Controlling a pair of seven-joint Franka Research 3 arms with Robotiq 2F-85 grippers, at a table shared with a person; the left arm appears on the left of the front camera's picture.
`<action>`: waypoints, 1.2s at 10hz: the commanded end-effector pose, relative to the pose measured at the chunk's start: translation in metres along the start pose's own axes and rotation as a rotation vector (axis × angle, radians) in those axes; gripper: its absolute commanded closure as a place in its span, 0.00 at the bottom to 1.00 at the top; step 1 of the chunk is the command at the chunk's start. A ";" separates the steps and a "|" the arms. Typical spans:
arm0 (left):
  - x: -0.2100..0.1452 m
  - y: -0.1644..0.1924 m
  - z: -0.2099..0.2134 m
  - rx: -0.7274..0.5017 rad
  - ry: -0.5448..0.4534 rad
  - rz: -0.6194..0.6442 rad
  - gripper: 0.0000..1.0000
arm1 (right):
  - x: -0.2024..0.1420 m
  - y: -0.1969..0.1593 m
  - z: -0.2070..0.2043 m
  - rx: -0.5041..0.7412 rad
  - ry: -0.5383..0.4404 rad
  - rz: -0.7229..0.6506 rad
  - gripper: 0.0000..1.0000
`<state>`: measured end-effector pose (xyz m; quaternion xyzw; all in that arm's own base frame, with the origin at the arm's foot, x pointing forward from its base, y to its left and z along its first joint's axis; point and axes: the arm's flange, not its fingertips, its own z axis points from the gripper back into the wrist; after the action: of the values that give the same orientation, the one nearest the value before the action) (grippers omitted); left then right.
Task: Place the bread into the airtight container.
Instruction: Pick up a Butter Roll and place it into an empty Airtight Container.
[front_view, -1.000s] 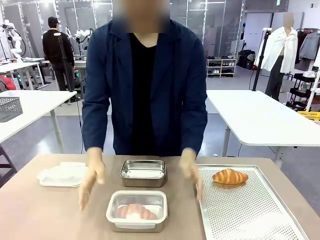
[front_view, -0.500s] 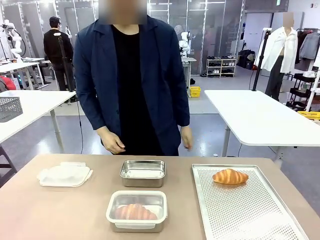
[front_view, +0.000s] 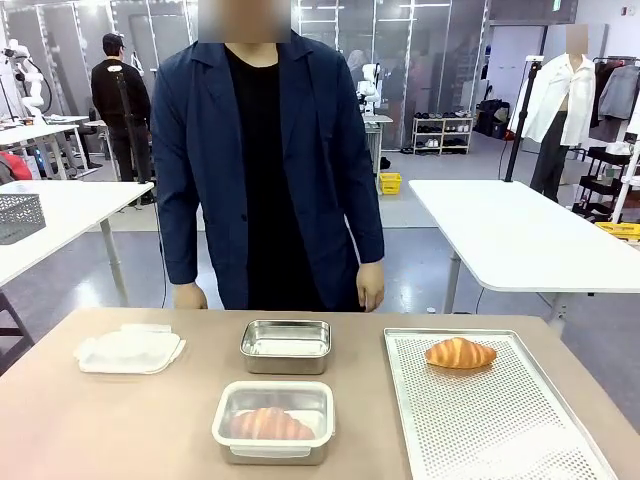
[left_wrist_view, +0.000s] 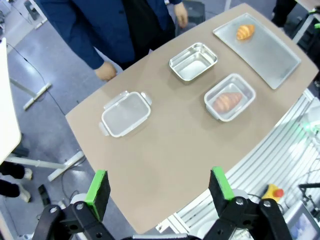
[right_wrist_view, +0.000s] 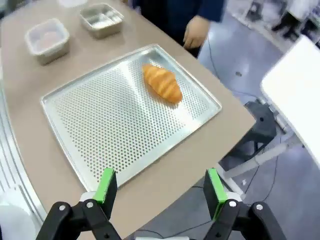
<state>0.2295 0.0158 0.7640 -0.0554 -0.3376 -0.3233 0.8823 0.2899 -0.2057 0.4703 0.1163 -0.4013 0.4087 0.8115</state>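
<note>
One bread, a golden croissant (front_view: 459, 352), lies at the far end of the perforated metal tray (front_view: 500, 420) on the right. A second croissant (front_view: 268, 424) sits inside the near airtight container (front_view: 225, 432), which has a clear lid on it. Behind it stands an empty open steel container (front_view: 286, 345). My left gripper (left_wrist_view: 159, 186) hangs open high above the table's left side. Open as well, my right gripper (right_wrist_view: 161, 186) hovers above the tray's (right_wrist_view: 115, 120) near edge, well short of the croissant (right_wrist_view: 162, 83).
A loose clear lid (front_view: 130, 349) lies at the far left of the table. The person stands at the far edge, hands (front_view: 370, 285) hanging just beyond it. Bare tabletop lies between the containers and the front edge.
The person has pulled both hands back from beside the lidded container and straightened up. Containers, croissants and tray have not moved.
</note>
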 end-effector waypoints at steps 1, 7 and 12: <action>0.001 0.000 0.001 -0.006 -0.003 -0.005 0.00 | 0.054 0.000 -0.037 0.056 0.142 0.158 0.12; 0.001 0.000 0.001 -0.006 -0.003 -0.005 0.00 | 0.174 0.015 -0.188 0.187 0.479 0.558 0.12; 0.001 0.000 0.001 -0.006 -0.003 -0.005 0.00 | 0.171 0.018 -0.212 0.232 0.490 0.592 0.12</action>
<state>0.2296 0.0156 0.7639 -0.0552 -0.3375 -0.3233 0.8823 0.4632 0.0129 0.4506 -0.0147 -0.1550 0.6780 0.7184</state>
